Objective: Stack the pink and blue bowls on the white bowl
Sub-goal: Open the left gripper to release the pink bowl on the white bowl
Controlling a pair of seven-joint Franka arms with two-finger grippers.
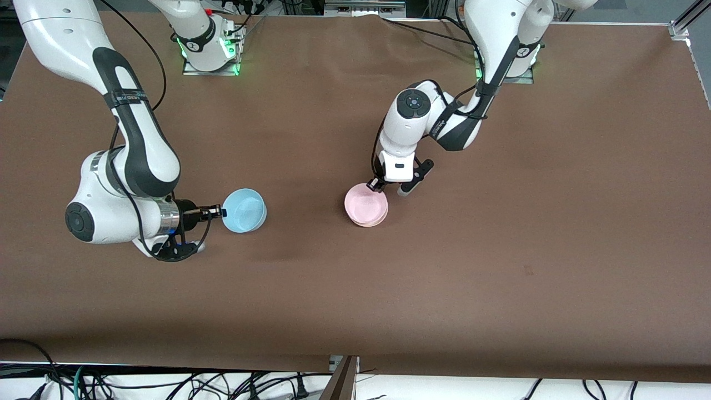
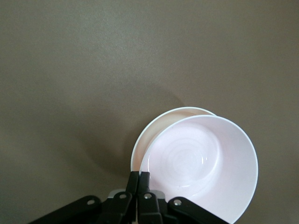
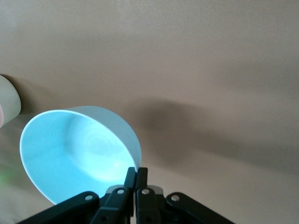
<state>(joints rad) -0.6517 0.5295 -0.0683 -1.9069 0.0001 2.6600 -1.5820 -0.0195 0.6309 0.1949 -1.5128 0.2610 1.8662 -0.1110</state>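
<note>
Your left gripper (image 1: 378, 186) has its fingers clamped on the pink bowl (image 1: 365, 204), nearly seated over the white bowl (image 2: 148, 135). Your right gripper (image 1: 218, 211) pinches the blue bowl (image 1: 244, 210), tilted above the table (image 1: 500, 266) toward the right arm's end, well apart from that stack.

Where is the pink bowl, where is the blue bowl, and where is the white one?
pink bowl (image 1: 365, 204): front view, on its inside floor.
blue bowl (image 1: 244, 209): front view, on its inside.
white bowl (image 2: 145, 136): left wrist view, on the strip of rim showing under the pink bowl.
</note>
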